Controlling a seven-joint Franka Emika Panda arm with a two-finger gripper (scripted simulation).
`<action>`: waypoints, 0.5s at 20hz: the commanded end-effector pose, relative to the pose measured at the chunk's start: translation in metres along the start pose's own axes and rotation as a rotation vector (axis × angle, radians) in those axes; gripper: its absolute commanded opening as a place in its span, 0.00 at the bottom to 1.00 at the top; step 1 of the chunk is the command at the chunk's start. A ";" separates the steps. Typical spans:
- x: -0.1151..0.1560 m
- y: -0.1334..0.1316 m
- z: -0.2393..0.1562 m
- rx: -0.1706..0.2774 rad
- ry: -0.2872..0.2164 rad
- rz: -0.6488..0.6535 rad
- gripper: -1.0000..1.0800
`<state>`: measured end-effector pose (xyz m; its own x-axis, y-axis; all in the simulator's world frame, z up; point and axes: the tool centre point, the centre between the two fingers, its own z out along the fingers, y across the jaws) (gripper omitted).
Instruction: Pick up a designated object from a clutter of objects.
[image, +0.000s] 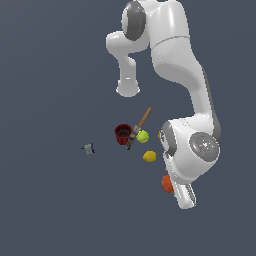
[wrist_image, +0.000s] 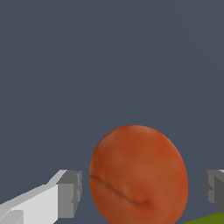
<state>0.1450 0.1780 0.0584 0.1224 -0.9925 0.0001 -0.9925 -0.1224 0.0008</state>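
From my station, the only thing outside the job is the table (image: 45, 210): a flat, matte, slate-blue surface of one even colour, filling the background of both the exterior and wrist views.

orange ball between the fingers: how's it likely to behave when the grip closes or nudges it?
The orange ball looks round and smooth, so an off-centre touch would probably roll it. It sits between the open gripper fingers, with gaps both sides. Its shallow crease suggests a firm skin, probably not floppy. Weight can't be judged.

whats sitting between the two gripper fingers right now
The orange ball sits between the fingers, with bare gaps either side; the wrist view shows it.
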 end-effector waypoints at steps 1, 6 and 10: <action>0.000 0.000 0.010 0.001 0.000 0.001 0.96; 0.000 -0.001 0.012 0.001 0.000 0.001 0.96; 0.000 -0.002 0.011 0.001 0.000 0.001 0.00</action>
<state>0.1460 0.1783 0.0462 0.1215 -0.9926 0.0002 -0.9926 -0.1215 0.0013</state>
